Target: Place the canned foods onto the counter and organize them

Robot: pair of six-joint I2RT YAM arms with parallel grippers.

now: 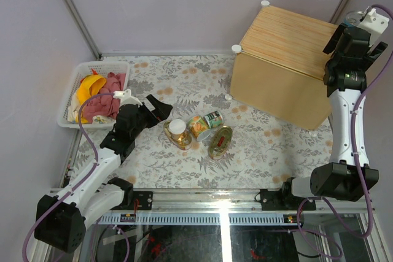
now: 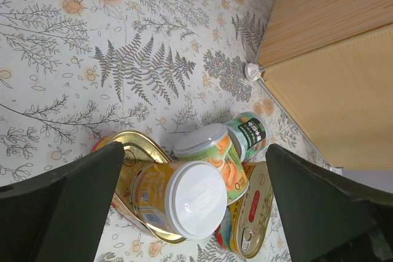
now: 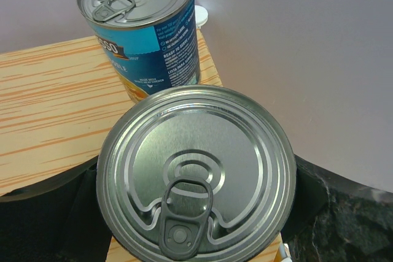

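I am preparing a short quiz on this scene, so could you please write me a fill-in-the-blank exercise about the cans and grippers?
The right gripper holds one of ___ blue-labelled silver-topped cans on the light wooden box.
The yellow can with a ___ lid rests on a flat oval gold tin.
The left gripper is fully ___.
Missing words: two; white; open.

The whole bench (image 1: 153, 164) is viewed from above and behind. The small cans (image 2: 196, 197) are seen closely from the left wrist, the wooden box (image 3: 49, 102) top from the right. Both are shared with the overhead view.
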